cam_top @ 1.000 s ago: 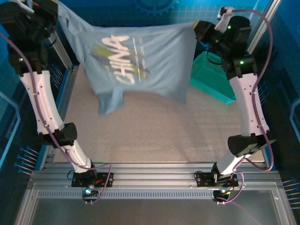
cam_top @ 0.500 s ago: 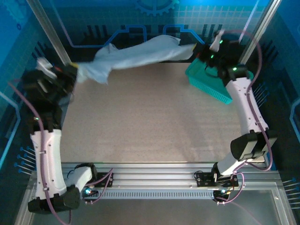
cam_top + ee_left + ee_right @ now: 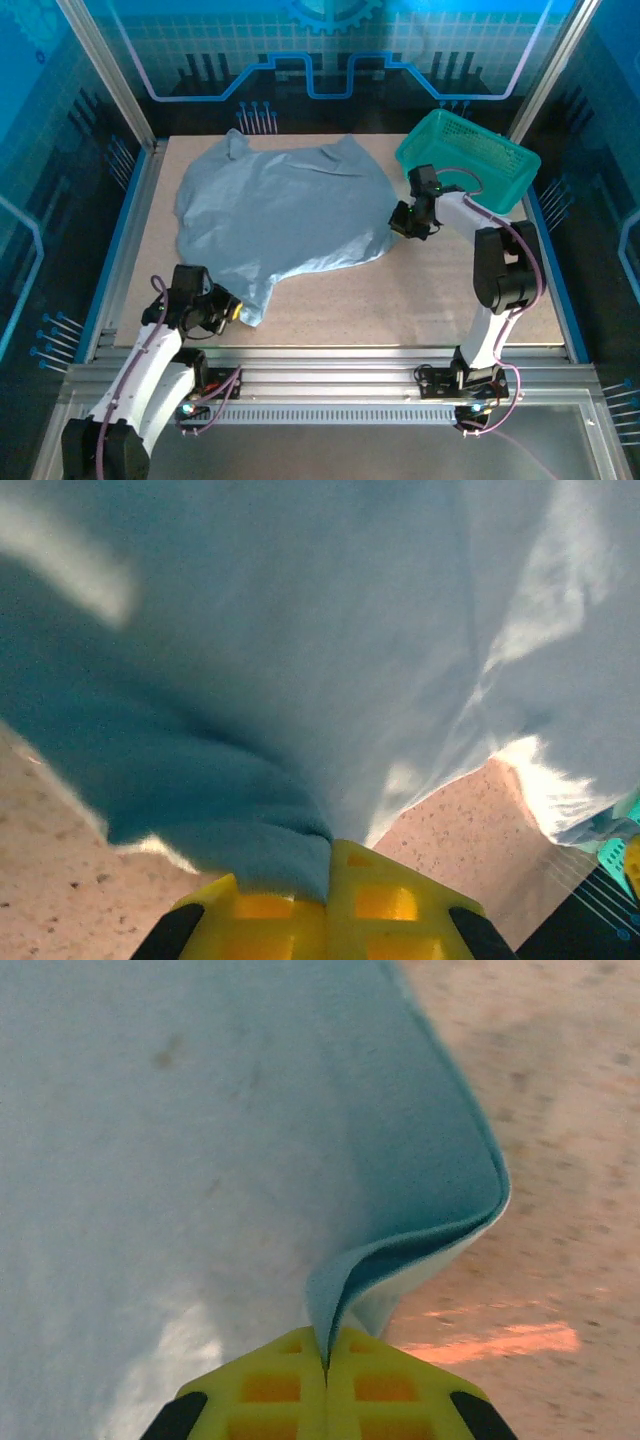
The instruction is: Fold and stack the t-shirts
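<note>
We have the pale grey-blue thin fabric t-shirt [image 3: 285,210] flat on the table [image 3: 430,300] between our tools | left tool [image 3: 228,308] clenched on its corner | right tool [image 3: 402,222] clenched on its edge | we judge no fold made; folding and stacking are left

The t-shirt [image 3: 280,215] is thin matt cloth, soft and creased, pinched in the smooth yellow moulded plastic of the left hand [image 3: 330,860] and of the right hand [image 3: 325,1350]. Under both hands the desk [image 3: 430,290] looks matt, speckled and finely grainy. Just beside the right hand the basket [image 3: 470,165] is teal plastic mesh
</note>
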Tool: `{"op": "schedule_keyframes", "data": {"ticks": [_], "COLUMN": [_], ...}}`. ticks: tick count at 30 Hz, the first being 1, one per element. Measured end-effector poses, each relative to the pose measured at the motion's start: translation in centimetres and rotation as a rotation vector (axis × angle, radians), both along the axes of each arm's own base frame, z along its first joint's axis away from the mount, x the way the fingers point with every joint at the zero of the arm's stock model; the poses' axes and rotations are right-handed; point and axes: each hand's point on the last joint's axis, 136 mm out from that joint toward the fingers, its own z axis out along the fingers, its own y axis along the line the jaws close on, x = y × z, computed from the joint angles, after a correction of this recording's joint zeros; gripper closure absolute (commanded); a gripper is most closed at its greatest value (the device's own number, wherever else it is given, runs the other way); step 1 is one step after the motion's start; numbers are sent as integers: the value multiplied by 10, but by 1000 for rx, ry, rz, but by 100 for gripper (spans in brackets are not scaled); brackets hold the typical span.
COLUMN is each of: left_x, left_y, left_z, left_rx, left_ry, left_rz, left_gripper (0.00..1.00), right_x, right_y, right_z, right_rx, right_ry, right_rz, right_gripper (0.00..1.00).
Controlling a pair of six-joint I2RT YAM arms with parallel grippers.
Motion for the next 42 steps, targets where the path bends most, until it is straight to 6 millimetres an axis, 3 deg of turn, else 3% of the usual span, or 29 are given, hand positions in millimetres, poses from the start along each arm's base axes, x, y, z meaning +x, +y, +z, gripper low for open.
{"op": "schedule_keyframes", "data": {"ticks": [3, 11, 18, 20, 25, 26, 29, 31, 35, 39, 42], "left_x": [-2, 2, 6, 7, 11, 12, 15, 14, 12, 14, 24], "left_y": [-5, -8, -7, -7, -6, -6, -6, -4, 5, 18, 24], "left_z": [1, -4, -19, -20, -19, -17, -10, -1, 35, 80, 90], "left_rx": [-13, -28, -10, -6, 0, 1, 11, 28, 85, 153, 206], "left_ry": [5, 36, 93, 96, 86, 80, 63, 55, 17, -37, -4], "left_rz": [-3, 15, 18, 19, 21, 20, 9, 5, 12, 41, 36], "left_gripper": [100, 100, 100, 100, 100, 94, 57, 45, 43, 48, 53], "right_x": [-21, -76, -132, -140, -135, -132, -128, -129, -133, -132, -127], "right_y": [-19, -56, -71, -73, -73, -73, -74, -76, -81, -85, -77], "right_z": [-5, 9, -25, -30, -28, -27, -22, -18, 8, 38, 44], "right_rx": [-88, -207, -254, -256, -259, -260, -265, -275, -292, -289, -280], "right_ry": [45, 77, 234, 263, 261, 254, 238, 228, 157, 52, 5], "right_rz": [-26, -91, -143, -149, -155, -156, -159, -167, -192, -214, -184], "right_gripper": [100, 100, 100, 100, 100, 100, 83, 70, 65, 64, 66]}}
